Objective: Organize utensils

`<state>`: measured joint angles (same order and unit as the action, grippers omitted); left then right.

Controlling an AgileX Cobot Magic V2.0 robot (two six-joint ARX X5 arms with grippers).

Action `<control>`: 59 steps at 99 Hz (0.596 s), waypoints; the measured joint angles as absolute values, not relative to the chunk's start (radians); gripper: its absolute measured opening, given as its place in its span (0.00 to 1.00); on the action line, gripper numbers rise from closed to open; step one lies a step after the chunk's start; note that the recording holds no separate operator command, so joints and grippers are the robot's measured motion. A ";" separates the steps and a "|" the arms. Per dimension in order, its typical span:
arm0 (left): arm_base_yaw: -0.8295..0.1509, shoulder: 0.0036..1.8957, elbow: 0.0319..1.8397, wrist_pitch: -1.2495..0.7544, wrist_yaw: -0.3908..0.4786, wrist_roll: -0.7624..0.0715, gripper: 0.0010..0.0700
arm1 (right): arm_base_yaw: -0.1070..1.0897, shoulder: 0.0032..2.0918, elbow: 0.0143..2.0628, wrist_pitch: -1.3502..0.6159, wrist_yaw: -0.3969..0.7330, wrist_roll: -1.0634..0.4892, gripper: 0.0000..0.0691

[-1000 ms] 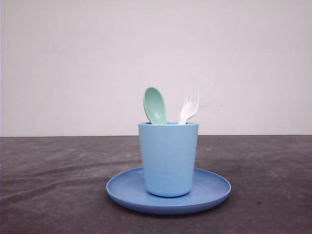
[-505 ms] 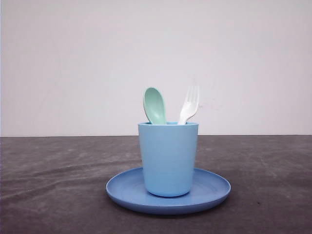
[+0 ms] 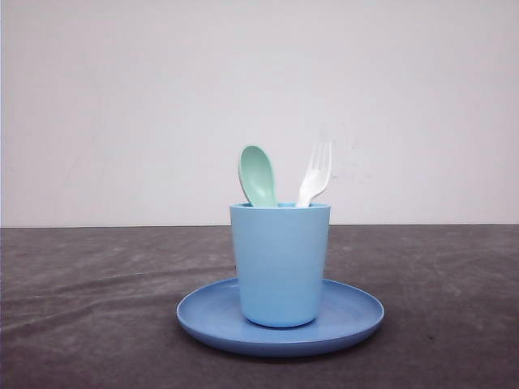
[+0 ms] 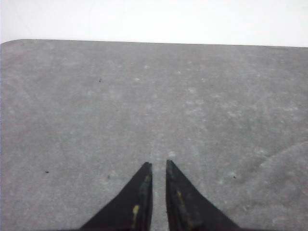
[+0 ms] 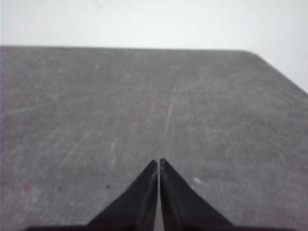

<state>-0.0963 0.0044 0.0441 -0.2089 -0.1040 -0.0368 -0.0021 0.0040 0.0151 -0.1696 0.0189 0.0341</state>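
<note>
Dark grey table (image 3: 97,324) under a pale wall. Left gripper (image 4: 158,168) nearly closed, empty. Mint spoon (image 3: 257,175) and white fork (image 3: 315,174) stand in the blue cup (image 3: 280,263) on a plate (image 3: 357,316), unmoved since a second ago; organizing looks finished. Right gripper (image 5: 159,164) clenched, empty.

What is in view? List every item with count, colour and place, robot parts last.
spoon: 1, mint green, standing in the cup, bowl up, on the left side
fork: 1, white, standing in the cup, tines up, on the right side
cup: 1, light blue, upright on the middle of the plate
plate: 1, blue, on the table, centre front
table: 1, dark grey, under everything
wall: 1, white, behind the table
left gripper: 1, black, over bare table, fingertips nearly together, holding nothing
right gripper: 1, black, over bare table, fingertips closed, holding nothing
</note>
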 joint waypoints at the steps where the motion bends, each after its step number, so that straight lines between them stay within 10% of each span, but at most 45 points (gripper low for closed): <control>1: -0.096 0.004 0.044 -0.209 -0.104 -0.036 0.02 | -0.002 0.004 0.015 -0.170 0.019 0.034 0.01; 59: -0.096 0.004 0.044 -0.209 -0.104 -0.036 0.02 | -0.002 0.004 0.016 -0.168 0.001 0.034 0.01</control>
<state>-0.0963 0.0044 0.0441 -0.2089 -0.1040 -0.0364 -0.0021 0.0044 0.0158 -0.1684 0.0006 0.0338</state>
